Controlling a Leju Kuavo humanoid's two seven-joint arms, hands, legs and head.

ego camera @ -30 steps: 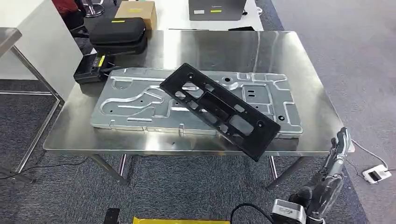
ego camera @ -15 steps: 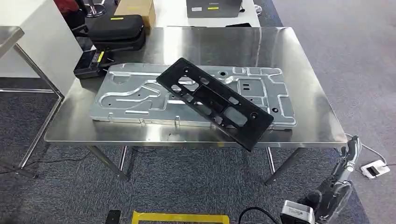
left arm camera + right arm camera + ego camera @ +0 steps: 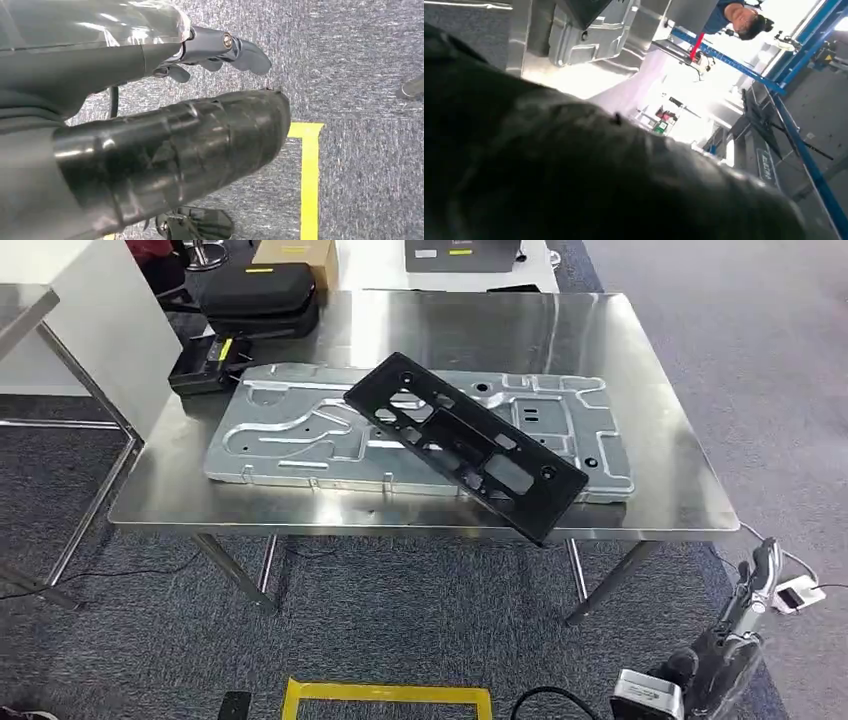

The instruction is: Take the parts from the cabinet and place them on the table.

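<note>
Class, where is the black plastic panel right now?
In the head view, the black panel lies slantwise on top of the silver metal plate on the steel table, its lower right corner overhanging the table's near edge.

Your head view is evenly and brightly lit from above and sharp, with soft glare bands on the steel table (image 3: 640, 470) and only a faint shadow beneath it. Your left wrist view is dimmer: the near dark cover is soft-focused with small highlights, while the carpet (image 3: 370, 60) is crisp. Your right wrist view is backlit, with blown-out whites at centre and a blurred dark foreground mass.
</note>
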